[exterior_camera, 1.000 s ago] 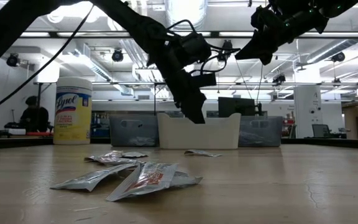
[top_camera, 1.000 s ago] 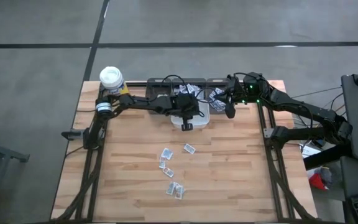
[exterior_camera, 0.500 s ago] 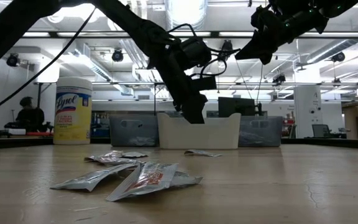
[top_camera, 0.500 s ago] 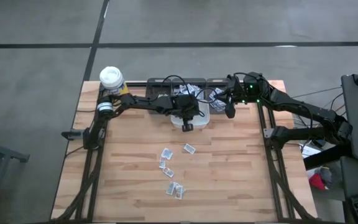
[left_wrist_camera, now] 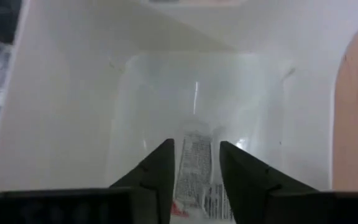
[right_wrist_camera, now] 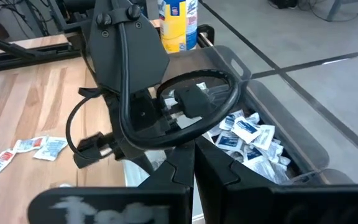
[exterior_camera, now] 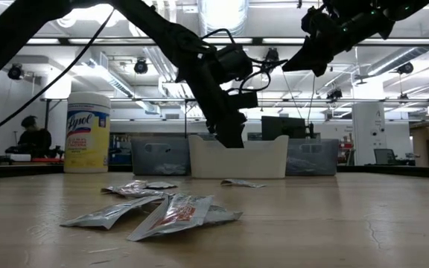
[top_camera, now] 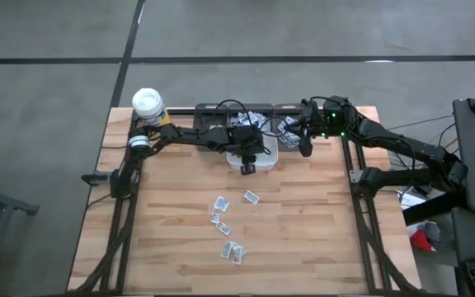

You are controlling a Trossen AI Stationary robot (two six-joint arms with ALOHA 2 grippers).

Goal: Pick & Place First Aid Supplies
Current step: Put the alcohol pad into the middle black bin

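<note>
Several first aid packets (top_camera: 229,224) lie flat on the wooden table, also seen up close in the low view (exterior_camera: 171,211). My left gripper (top_camera: 252,154) reaches down into the white bin (top_camera: 262,157) at the table's far middle. It is open, and a printed packet (left_wrist_camera: 196,167) lies on the bin floor between its fingers (left_wrist_camera: 159,163). My right gripper (top_camera: 305,148) hangs shut above the bins (right_wrist_camera: 194,152), holding nothing. My left gripper's fingers slant down into the white bin and stand on either side of the packet (left_wrist_camera: 194,149), along its length. The packet rests on the bin floor. Whether the fingers touch it I cannot tell.
Grey bins (top_camera: 285,125) with more packets (right_wrist_camera: 247,134) flank the white bin at the far edge. A yellow wipes bottle (top_camera: 148,106) with a white lid stands at the far left corner. A person (exterior_camera: 42,140) sits in the room behind.
</note>
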